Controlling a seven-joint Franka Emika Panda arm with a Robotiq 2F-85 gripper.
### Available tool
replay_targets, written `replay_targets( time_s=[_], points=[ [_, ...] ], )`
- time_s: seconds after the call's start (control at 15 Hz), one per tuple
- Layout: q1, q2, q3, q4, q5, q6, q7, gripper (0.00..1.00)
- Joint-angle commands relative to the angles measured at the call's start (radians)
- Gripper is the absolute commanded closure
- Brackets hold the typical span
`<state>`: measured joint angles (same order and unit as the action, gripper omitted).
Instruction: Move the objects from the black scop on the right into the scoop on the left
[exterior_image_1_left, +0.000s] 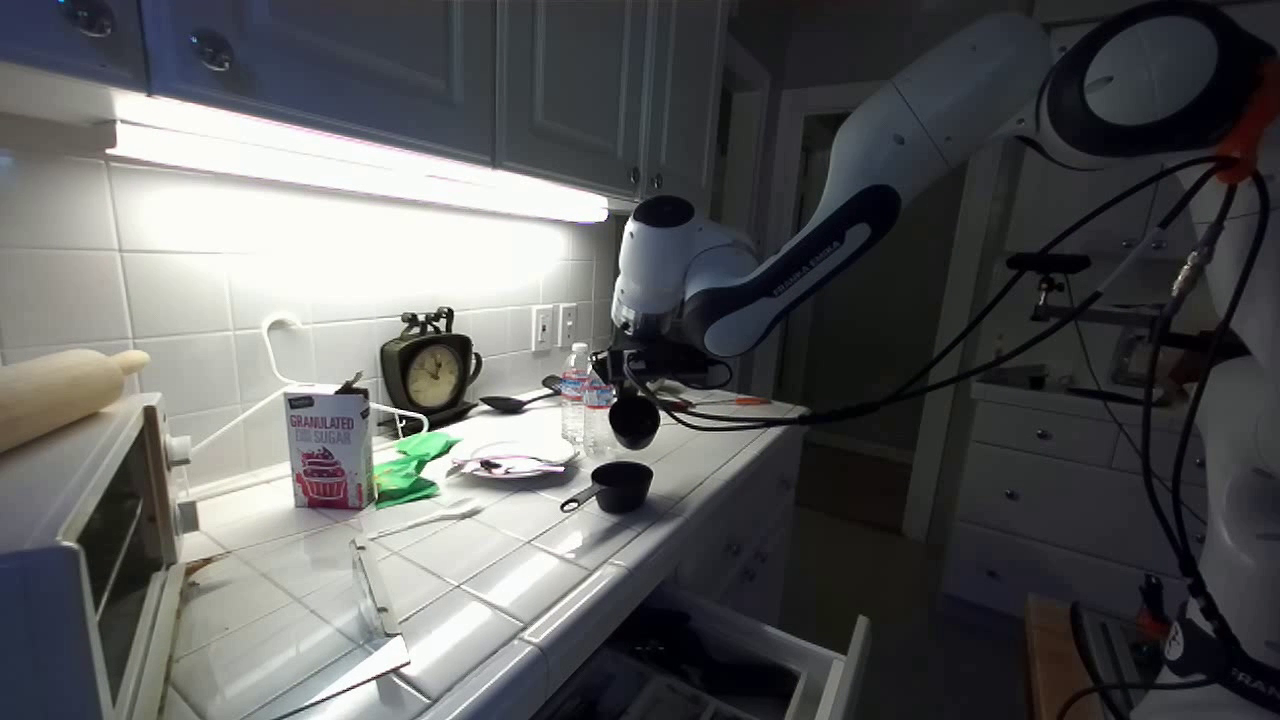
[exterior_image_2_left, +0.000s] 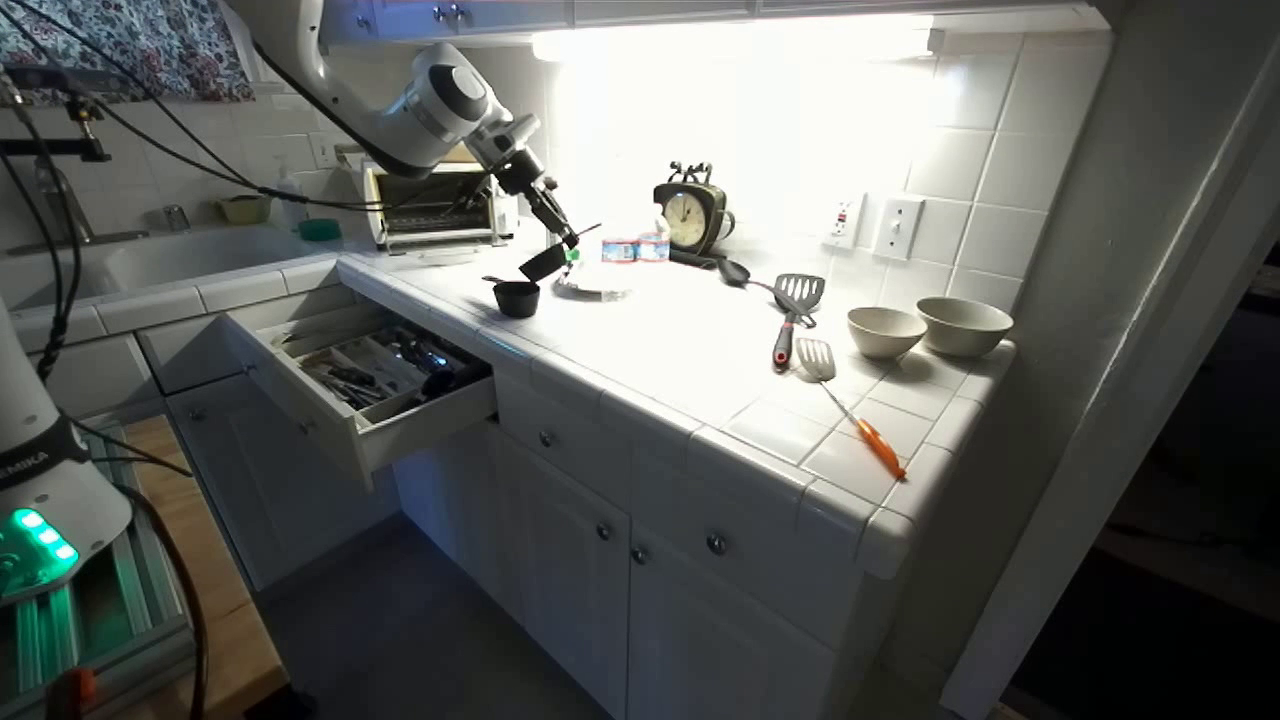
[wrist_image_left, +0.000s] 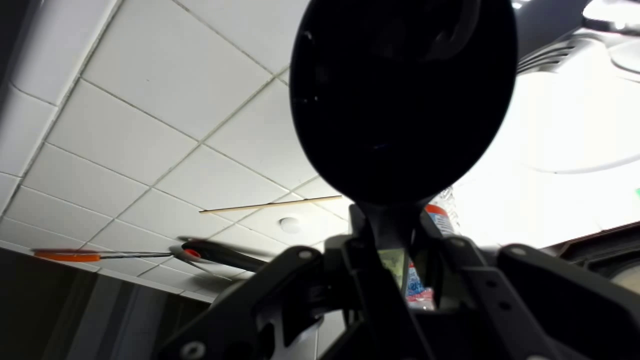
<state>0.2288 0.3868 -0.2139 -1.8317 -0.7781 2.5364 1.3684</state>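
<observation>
My gripper (wrist_image_left: 390, 225) is shut on the handle of the black scoop on the right (exterior_image_2_left: 543, 263), whose cup fills the upper middle of the wrist view. This scoop (exterior_image_1_left: 635, 422) hangs tilted, mouth leaning downward, just above the other cup. Below it, the scoop on the left (exterior_image_2_left: 516, 299) stands upright on the white tiled counter, near the front edge; its short handle (exterior_image_1_left: 577, 500) points away to one side. The two cups do not touch. The objects to be moved are hidden: both cups' insides are too dark or turned away.
Behind the cups are a white plate (exterior_image_1_left: 550, 452) and water bottles (exterior_image_1_left: 573, 395). A sugar box (exterior_image_1_left: 330, 450) and a clock (exterior_image_1_left: 438, 372) stand along the wall. An open drawer (exterior_image_2_left: 415, 440) juts out beneath the counter edge. Spatulas (exterior_image_2_left: 880, 447) and bowls (exterior_image_2_left: 885, 333) lie farther along.
</observation>
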Motion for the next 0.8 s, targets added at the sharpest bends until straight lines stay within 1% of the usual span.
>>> replay_targets(
  time_s=[0.0, 0.73],
  points=[
    [-0.007, -0.039, 0.016, -0.042, -0.064, 0.007, 0.061, 0.94],
    [-0.014, -0.050, 0.038, -0.053, -0.173, 0.004, 0.153, 0.94]
  ],
)
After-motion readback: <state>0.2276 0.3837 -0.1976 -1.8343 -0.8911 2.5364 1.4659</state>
